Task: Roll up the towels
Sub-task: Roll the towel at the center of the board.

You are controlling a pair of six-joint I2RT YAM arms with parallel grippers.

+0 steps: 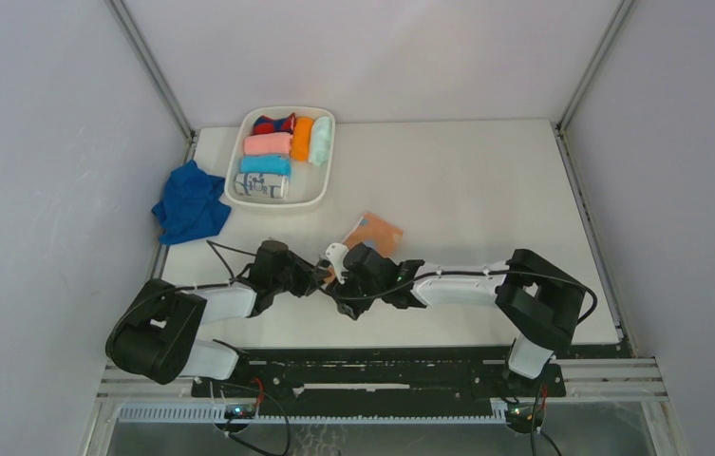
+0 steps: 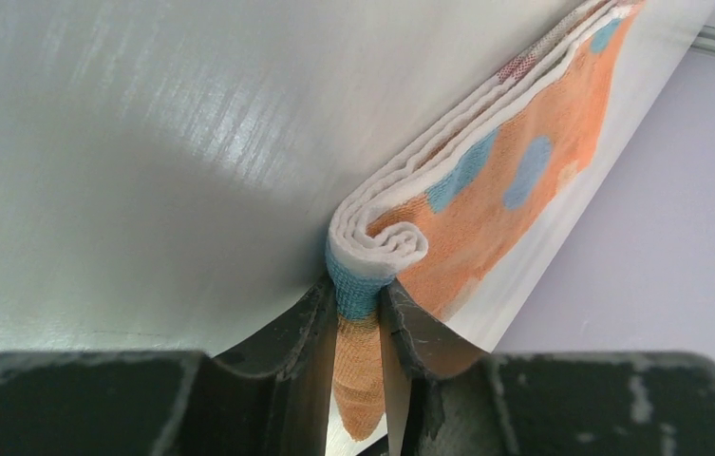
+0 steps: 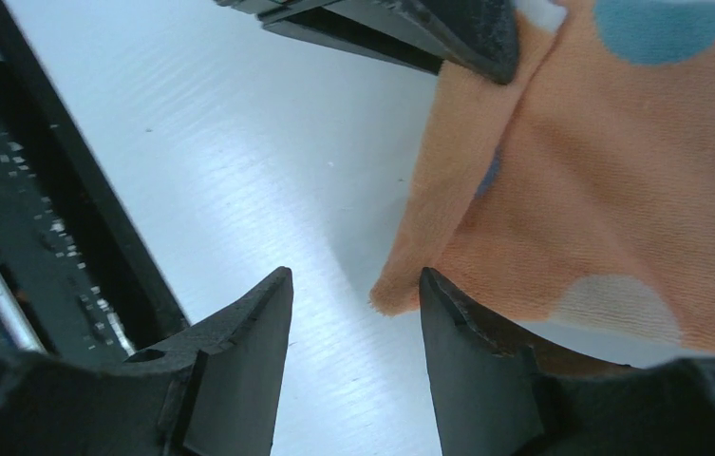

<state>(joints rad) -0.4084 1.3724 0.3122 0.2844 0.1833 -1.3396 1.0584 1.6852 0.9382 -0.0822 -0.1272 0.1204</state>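
The peach-orange towel with pale blue spots lies folded near the table's front middle. Its near end is curled into a small roll. My left gripper is shut on that curled end, pinching the cloth between its fingers. My right gripper is open just beside it, with the towel's corner reaching between its fingers, on the inner side of its right finger. Both grippers meet at the towel's near end. The royal-blue towel lies crumpled at the table's left edge.
A white tray at the back left holds several rolled cloths: pink, orange, mint, light blue and a white printed one. The black front rail runs close in front of my right gripper.
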